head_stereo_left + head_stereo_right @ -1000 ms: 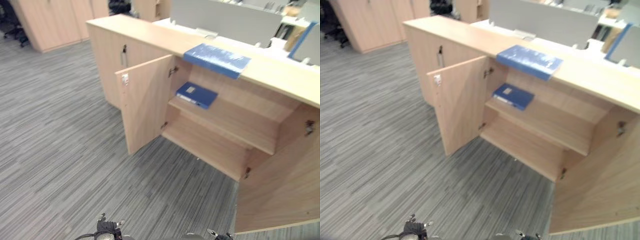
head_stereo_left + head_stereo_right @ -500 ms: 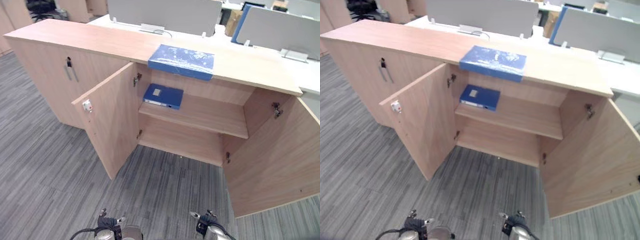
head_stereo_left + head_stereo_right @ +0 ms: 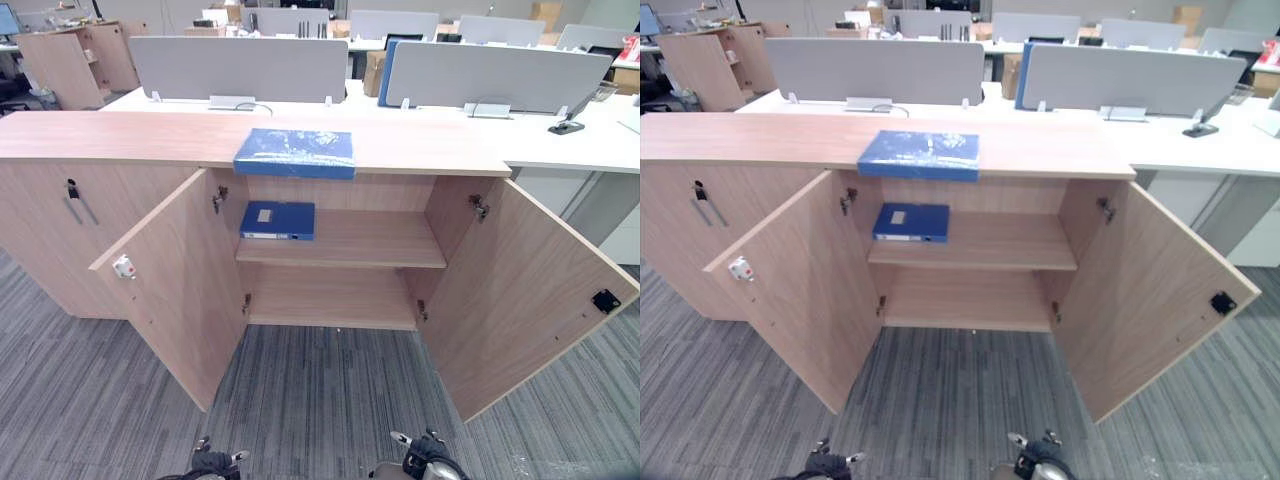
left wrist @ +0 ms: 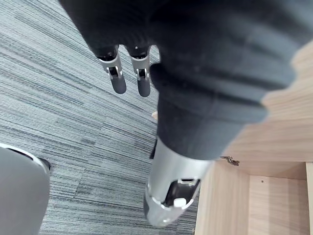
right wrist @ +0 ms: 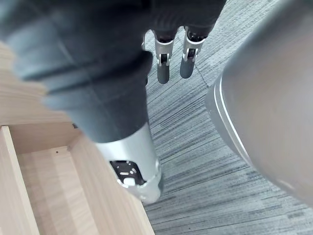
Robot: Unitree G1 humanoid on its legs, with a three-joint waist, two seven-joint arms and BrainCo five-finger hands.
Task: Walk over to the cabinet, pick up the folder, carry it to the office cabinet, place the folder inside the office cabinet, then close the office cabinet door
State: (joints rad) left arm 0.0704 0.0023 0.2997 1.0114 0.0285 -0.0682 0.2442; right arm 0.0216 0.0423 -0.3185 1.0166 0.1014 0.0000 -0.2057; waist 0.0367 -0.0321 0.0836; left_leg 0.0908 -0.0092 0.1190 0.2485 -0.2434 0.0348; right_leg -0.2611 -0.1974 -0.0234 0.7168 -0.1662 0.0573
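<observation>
A large blue folder (image 3: 294, 152) lies flat on the top of the low wooden cabinet (image 3: 420, 145), above its open compartment. A smaller blue folder (image 3: 277, 220) lies on the left part of the shelf (image 3: 370, 240) inside. Both doors stand wide open, the left door (image 3: 170, 285) and the right door (image 3: 520, 295). My left hand (image 4: 117, 78) hangs over the carpet with straight fingers and holds nothing. My right hand (image 5: 163, 63) hangs the same way, also empty. Both hands are well short of the cabinet.
The open doors jut out toward me on either side of a strip of grey carpet (image 3: 320, 390). Left of the open compartment is a closed cabinet section with a handle (image 3: 76, 200). Desks with grey partition screens (image 3: 240, 68) stand behind the cabinet.
The whole picture has shifted: the camera has swung round, so the cabinet now faces me squarely instead of at an angle. The folders and doors have not moved.
</observation>
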